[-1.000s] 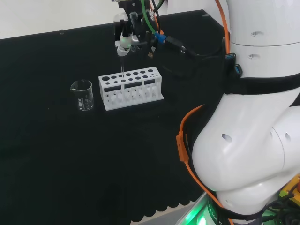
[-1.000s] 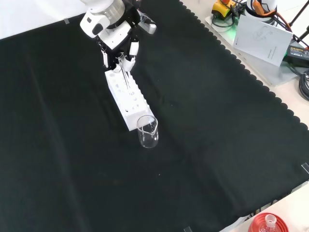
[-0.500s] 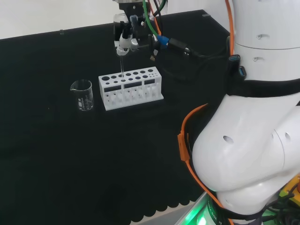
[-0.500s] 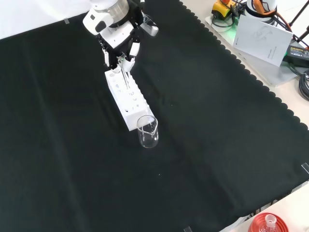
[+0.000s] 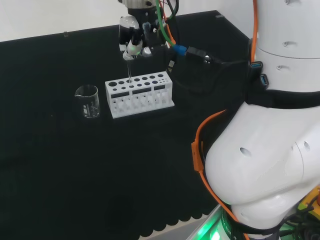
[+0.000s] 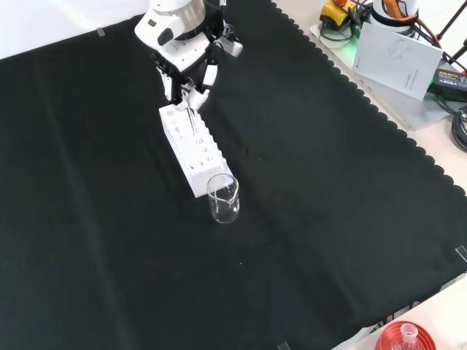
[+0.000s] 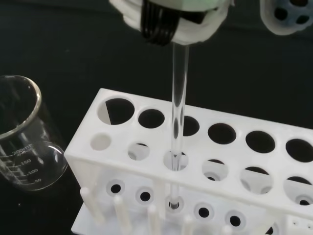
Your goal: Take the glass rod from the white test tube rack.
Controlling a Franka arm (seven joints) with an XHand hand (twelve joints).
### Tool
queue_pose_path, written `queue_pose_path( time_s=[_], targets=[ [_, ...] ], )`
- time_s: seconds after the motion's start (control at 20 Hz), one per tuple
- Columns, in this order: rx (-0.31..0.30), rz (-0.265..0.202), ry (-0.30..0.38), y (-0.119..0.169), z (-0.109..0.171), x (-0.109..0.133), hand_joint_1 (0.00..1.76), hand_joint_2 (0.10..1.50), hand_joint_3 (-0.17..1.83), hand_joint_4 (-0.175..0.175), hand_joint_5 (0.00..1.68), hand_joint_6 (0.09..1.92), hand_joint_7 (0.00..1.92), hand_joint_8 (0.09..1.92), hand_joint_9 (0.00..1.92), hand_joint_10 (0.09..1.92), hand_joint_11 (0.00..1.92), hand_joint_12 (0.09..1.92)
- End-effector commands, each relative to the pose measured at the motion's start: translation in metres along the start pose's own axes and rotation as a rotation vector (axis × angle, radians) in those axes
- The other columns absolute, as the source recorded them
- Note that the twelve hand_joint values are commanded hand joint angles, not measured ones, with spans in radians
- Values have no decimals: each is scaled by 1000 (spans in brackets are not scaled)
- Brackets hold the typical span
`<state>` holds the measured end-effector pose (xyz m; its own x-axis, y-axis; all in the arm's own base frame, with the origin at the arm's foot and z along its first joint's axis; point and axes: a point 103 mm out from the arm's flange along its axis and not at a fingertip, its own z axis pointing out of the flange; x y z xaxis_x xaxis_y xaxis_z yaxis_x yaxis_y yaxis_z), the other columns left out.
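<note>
One glass rod stands upright, its top pinched between the fingertips of the hand. Its lower part still passes down through a hole in the top plate of the white test tube rack. Wrist view: the rod's tip sits at or just above a small hole in the rack's lower plate; contact there cannot be told.

Rack: two rows of round holes along its top. Every other hole that shows is empty, the rod being the sole content. Short white pegs stand along its base on the near side in the wrist view.

Beaker: clear glass, upright on the black cloth, at 9 o'clock of the rack in the head view, close beside it and apart. It appears empty. Wrist view gives printed graduation marks on its wall.

Head view: hand directly at 12 o'clock of the rack, rod a thin vertical line between them, arm's white links at the view's right.

Front view: rack lies lengthwise, hand at its 12 o'clock end, beaker at its 5 o'clock end. Red ribbed ring under a clear flask sits at the bottom edge, well apart from the rack.
</note>
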<state>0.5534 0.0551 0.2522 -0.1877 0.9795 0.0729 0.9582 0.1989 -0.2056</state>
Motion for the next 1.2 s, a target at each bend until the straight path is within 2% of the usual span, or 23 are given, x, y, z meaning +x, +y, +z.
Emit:
queue_pose_path(
  time_s=[0.05, 0.2, 0.4, 0.5, 0.65, 0.8, 0.85, 0.9, 1.0, 1.2],
  targets=[
    [2, -23, -42, -9, -34, 3, 1316, 826, 389, -175, 1086, 655, 1333, 714, 1830, 166, 1669, 474],
    [-23, -29, -49, -13, -36, 1, 1316, 831, 382, -175, 1085, 654, 1328, 723, 1832, 171, 1667, 478],
    [-17, -31, -55, -15, -37, 1, 1316, 832, 381, -175, 1086, 649, 1327, 726, 1838, 174, 1668, 481],
    [-7, -13, -21, -15, -35, -2, 1316, 832, 380, -175, 1086, 648, 1327, 726, 1840, 176, 1669, 482],
    [71, 52, 22, -12, -26, -7, 1315, 834, 376, -175, 1081, 659, 1332, 714, 1839, 176, 1672, 484],
    [158, 44, 30, -9, -16, -9, 1309, 863, 317, -175, 1047, 728, 1366, 605, 1800, 152, 1674, 456],
    [181, 69, 23, -8, -13, -10, 1307, 889, 260, -175, 1037, 746, 1386, 543, 1785, 133, 1678, 441],
    [187, 75, 23, -7, -11, -10, 1305, 920, 196, -175, 1027, 762, 1402, 490, 1772, 111, 1682, 431],
    [206, 69, 30, -5, -8, -11, 1303, 962, 106, -175, 1021, 769, 1426, 419, 1760, 87, 1685, 427],
    [219, 39, 54, -1, -2, -14, 1241, 837, 27, -175, 1029, 843, 1588, 305, 1793, 87, 1731, 402]
  ],
)
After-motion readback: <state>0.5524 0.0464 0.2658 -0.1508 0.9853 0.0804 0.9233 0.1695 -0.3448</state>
